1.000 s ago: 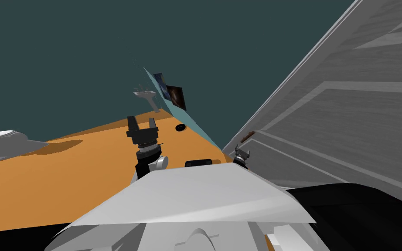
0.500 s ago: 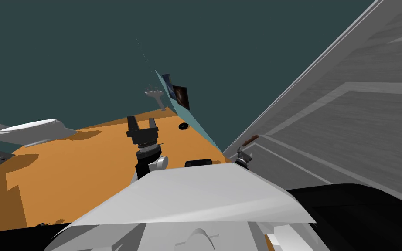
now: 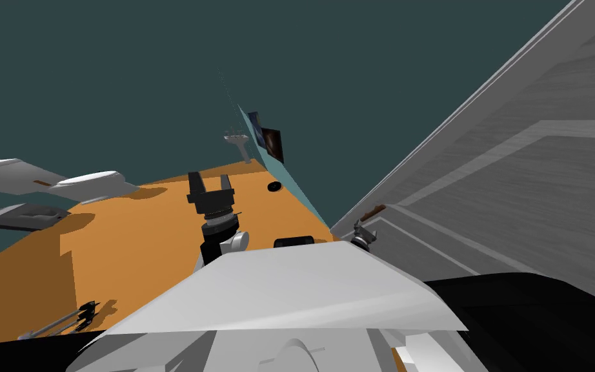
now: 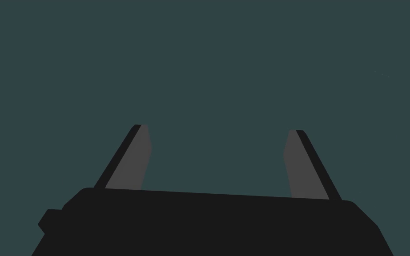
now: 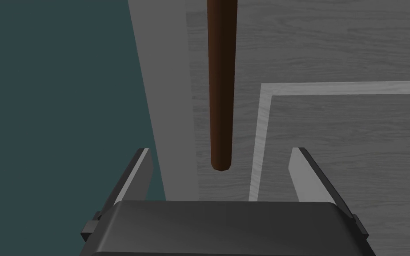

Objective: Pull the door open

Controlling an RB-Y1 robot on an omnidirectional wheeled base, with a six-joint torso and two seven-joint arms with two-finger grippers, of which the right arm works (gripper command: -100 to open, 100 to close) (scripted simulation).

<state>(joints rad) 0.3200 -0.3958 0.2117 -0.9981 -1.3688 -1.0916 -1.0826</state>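
Observation:
A grey panelled door [image 3: 509,181] fills the right side of the head view, with a brown bar handle [image 3: 373,212] near its edge. My right gripper [image 3: 362,232] sits just below that handle. In the right wrist view the brown handle [image 5: 219,89] runs along the grey door [image 5: 333,133], and its rounded end reaches between the fingertips of my right gripper [image 5: 221,151], which is open and not touching it. My left gripper [image 3: 210,184] is held out over the orange floor [image 3: 148,239]. The left gripper [image 4: 219,129] is open and empty, facing a flat dark teal wall.
Along the teal wall stand a white pedestal sink [image 3: 238,139] and dark pictures [image 3: 270,143]. A small black round thing [image 3: 274,186] lies on the floor. White and grey furniture [image 3: 90,184] is at the left, and a thin dark object [image 3: 64,320] is at the lower left. A black area [image 3: 535,316] shows below the door.
The whole head view has shifted, so I have turned. More white furniture and the thin dark object have come into sight at the left. My left arm keeps its pose and my right gripper has moved slightly, both grippers still open.

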